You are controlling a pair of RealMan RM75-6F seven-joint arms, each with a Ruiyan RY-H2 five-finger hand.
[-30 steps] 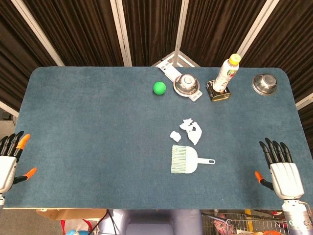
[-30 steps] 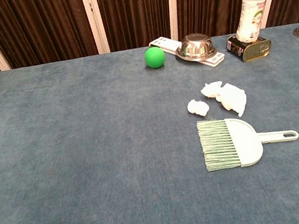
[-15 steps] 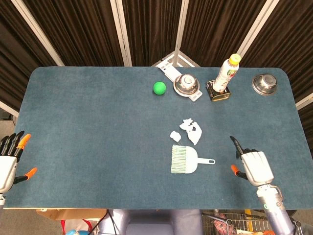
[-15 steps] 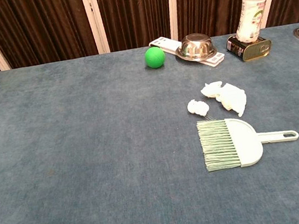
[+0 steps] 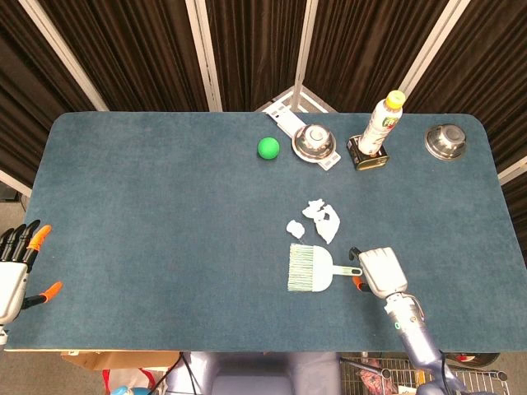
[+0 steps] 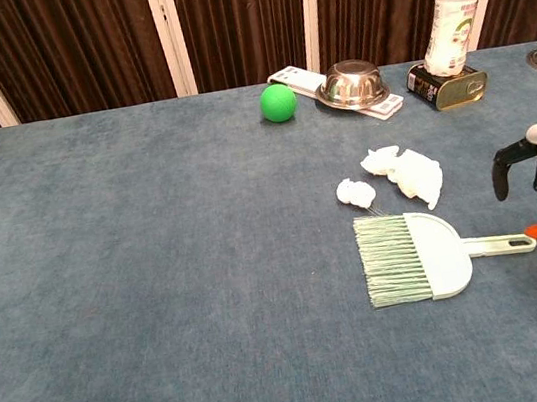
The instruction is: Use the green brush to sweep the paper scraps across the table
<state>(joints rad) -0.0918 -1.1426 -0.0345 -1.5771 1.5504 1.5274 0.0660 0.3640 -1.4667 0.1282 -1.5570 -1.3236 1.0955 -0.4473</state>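
Sweeping has not begun: the pale green plastic hand brush (image 5: 311,268) lies flat near the worktop's (image 5: 148,206) near edge, white torn paper scraps (image 5: 317,219) just beyond its bristles. The right robot hand (image 5: 377,269) is low and mostly closed at its handle, holding nothing.

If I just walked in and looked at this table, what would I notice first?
Probably the pale green brush lying in the middle of the blue table, with white crumpled paper scraps just beyond its bristles. The robot's white right hand is right at the tip of the brush's handle, not holding it yet. At the far edge, a bright green ball pops out beside a shiny metal bowl.
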